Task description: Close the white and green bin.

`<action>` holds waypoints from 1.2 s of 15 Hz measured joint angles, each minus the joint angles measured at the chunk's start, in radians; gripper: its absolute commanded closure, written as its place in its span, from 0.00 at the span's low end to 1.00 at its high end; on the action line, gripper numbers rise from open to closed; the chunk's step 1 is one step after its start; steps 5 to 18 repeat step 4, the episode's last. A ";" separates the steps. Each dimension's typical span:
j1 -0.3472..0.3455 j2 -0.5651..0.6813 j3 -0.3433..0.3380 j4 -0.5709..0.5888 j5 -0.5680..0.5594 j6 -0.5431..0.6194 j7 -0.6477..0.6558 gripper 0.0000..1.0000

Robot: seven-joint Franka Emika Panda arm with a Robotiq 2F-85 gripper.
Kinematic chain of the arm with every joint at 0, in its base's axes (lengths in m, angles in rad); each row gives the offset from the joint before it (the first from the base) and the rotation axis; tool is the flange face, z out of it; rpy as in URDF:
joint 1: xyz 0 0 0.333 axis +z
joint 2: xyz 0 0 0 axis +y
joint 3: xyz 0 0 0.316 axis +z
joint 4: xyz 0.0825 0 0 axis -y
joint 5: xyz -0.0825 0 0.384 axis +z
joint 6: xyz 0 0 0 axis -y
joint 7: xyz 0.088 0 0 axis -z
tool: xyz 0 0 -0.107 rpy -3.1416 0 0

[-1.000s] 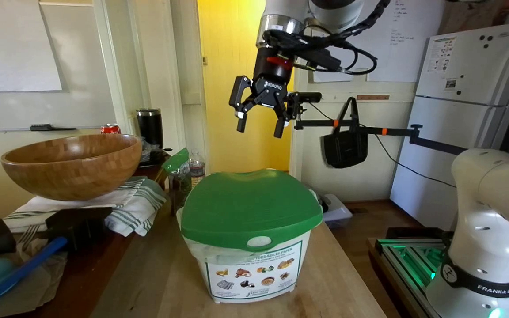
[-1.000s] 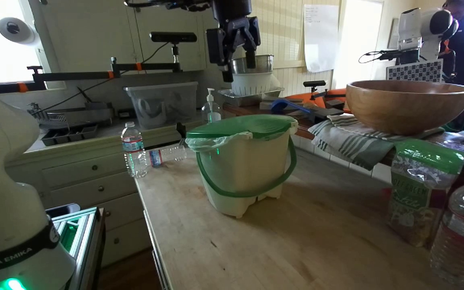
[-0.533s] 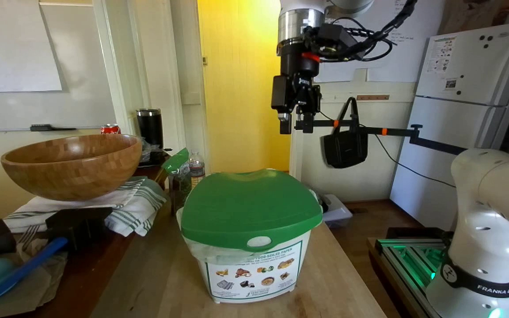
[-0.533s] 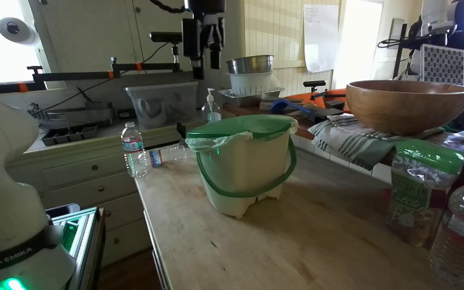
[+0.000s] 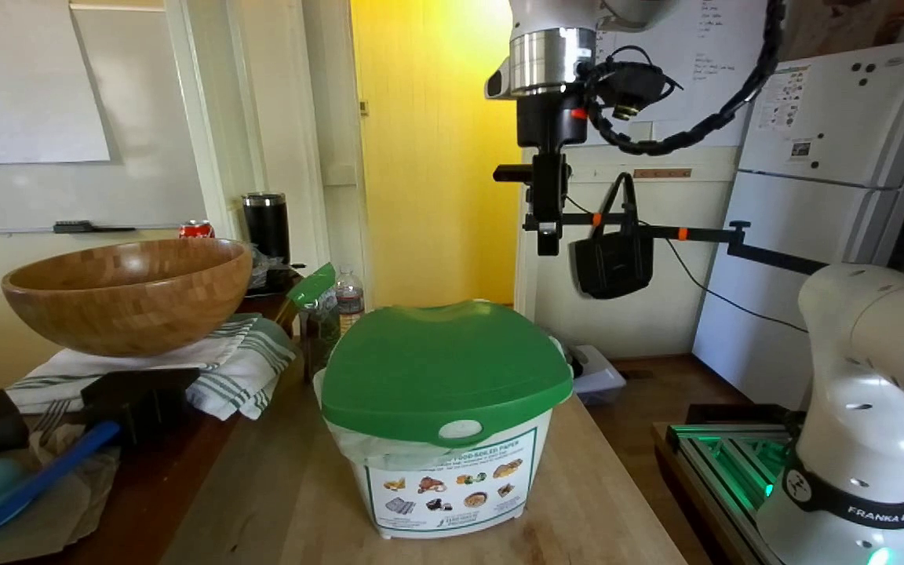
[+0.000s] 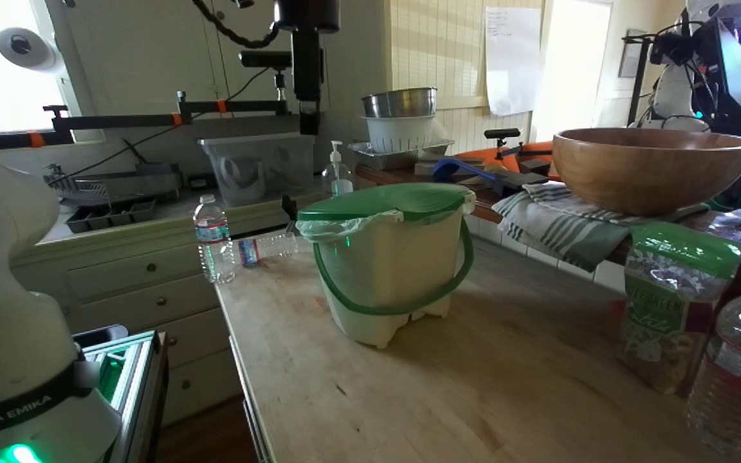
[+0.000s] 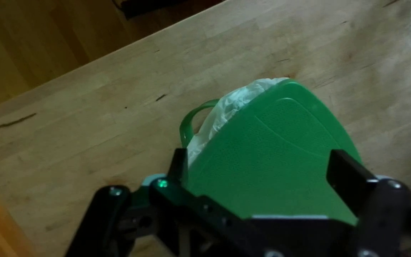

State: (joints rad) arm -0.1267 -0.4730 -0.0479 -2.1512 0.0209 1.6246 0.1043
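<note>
While the gripper (image 5: 548, 245) hangs edge-on in an exterior view, up above the white and green bin (image 5: 444, 412), bin stands upright on tabletop (image 5: 577, 502), btwn its L & R edges, green lid (image 5: 444, 365) over the top, label (image 5: 453, 486) w/ small food pics facing us. Can't tell jaw state from that angle. Wooden bowl (image 5: 130, 318) sits on striped towel (image 5: 242, 357) past tabletop's L edge, on dark counter (image 5: 162, 471). White arm base (image 5: 852, 455) is off past R edge. In an exterior view, same bin toward tabletop's far edge, green handle (image 6: 383, 312) slung down across its side, thin pale liner (image 6: 348, 228) poking out under lid rim; can't tell if lid's latched. Upright water bottle (image 6: 214, 251) at far L corner, lying bottle (image 6: 276, 246) just beside it by far edge. Green-topped bag (image 6: 676, 315) stands by R edge, capped bottle (image 6: 740, 366) next to it. Gripper edge-on here too, well apart from lid, so no read on jaws. Wrist view: jaws spread wide, fingertips (image 7: 179, 163) apart, lid visible thru the gap. Liner bunched along lid's upper-L side, handle loop sticking out next to it. Tabletop's long edge runs diag. across upper L, wood floor (image 7: 48, 43) beyond. Fingers a bit blurred, lighting dim.
</note>
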 measured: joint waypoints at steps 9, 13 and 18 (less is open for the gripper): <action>0.021 -0.046 0.002 -0.047 -0.008 0.044 -0.063 0.00; 0.021 -0.046 0.002 -0.047 -0.008 0.044 -0.063 0.00; 0.021 -0.046 0.002 -0.047 -0.008 0.044 -0.063 0.00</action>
